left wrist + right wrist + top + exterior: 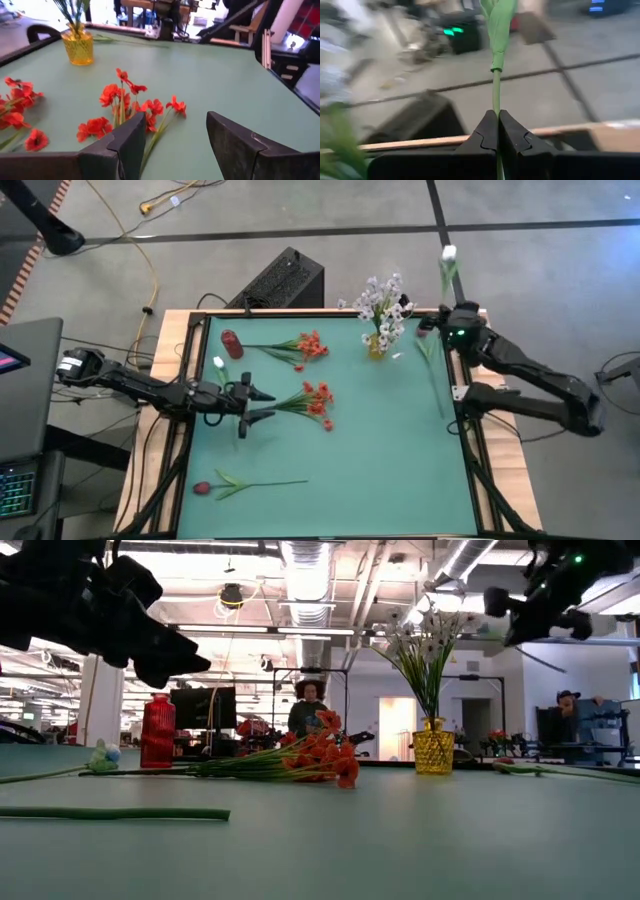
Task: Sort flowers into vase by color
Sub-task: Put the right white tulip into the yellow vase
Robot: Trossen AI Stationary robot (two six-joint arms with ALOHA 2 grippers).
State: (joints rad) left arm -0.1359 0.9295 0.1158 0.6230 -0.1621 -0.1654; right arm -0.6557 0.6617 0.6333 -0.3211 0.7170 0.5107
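Observation:
My right gripper point(453, 308) hangs over the table's far right corner, shut on a white-budded flower point(449, 254). My left gripper point(262, 403) stands open above the table's left half. Its fingers point(131, 142) are just short of a red-orange flower cluster point(317, 402) that lies flat on the table. A second red-orange cluster point(306, 347) lies farther back. A yellow vase point(377, 345) holds white sprays, and a red vase point(232, 343) stands at the far left. A white bud point(218, 363) and a dark red bud point(203, 488) also lie on the table. My right gripper pinches the flower's green stem point(496, 107) between its two shut fingers, below the leaves point(499, 22). The fingers lie roughly level and point toward the table's far edge. The flower is lifted clear, its white bud reaching out past the far edge.
Another green-stemmed flower point(434, 370) lies along the table's right edge. A black box point(283, 278) sits on the floor behind the table. The near right part of the green table top point(390, 470) is bare. A person point(308, 705) shows in the room beyond.

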